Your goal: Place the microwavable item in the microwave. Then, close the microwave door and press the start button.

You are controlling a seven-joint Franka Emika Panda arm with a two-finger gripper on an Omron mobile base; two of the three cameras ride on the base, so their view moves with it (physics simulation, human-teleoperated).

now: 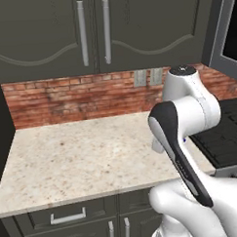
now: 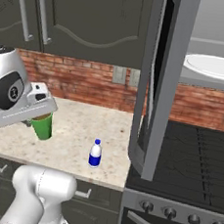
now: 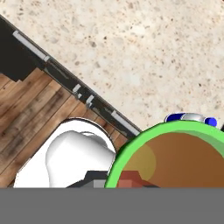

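Observation:
The microwavable item, a bright green cup [image 2: 43, 126] with brown contents, hangs right under my gripper [image 2: 40, 115] over the left part of the counter. The gripper is shut on the cup's rim. In the hand view the green cup [image 3: 175, 157] is very close at the lower right, and one of my fingertips shows through its brown contents. The microwave [image 2: 217, 27] sits high on the right with its white turntable plate [image 2: 215, 66] in sight. The microwave door [image 2: 158, 89] stands open, swung out towards me, between the cup and the oven cavity. Its edge, the microwave door [image 1: 229, 32], shows in the left base view too.
A small blue-capped bottle with a blue label [image 2: 95, 153] stands near the counter's front edge, right of the cup; bottle [image 3: 190, 117] lies just past the cup's rim. A black stove [image 2: 192, 157] lies under the microwave. Dark cabinets [image 1: 94, 28] hang above the stone counter [image 1: 83, 151].

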